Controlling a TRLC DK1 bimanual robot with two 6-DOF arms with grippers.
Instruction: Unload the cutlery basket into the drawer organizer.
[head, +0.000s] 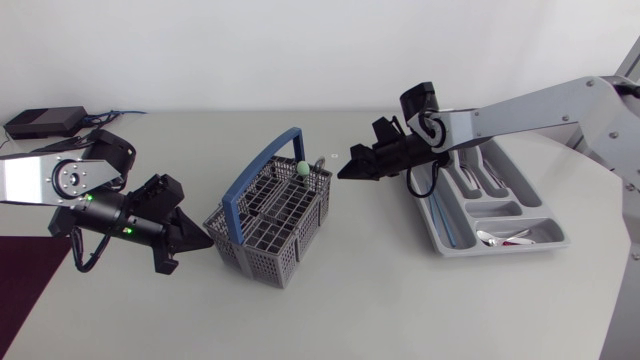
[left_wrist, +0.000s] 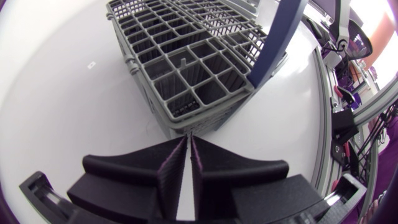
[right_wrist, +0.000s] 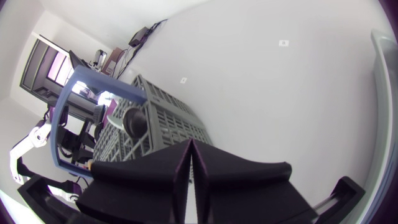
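Head view, basket (head: 250, 250) mid-table (head: 380, 290), organizer (head: 495, 212) near right edge

The cutlery basket (head: 255, 255) sits between the left gripper (head: 203, 240) and right gripper (head: 344, 172), the drawer organizer (head: 500, 212) farther right.

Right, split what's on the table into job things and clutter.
Job:
- cutlery basket
- green-tipped utensil standing in it
- drawer organizer
- white cutlery in its end compartment

Lying about:
- black box at the table's far left corner
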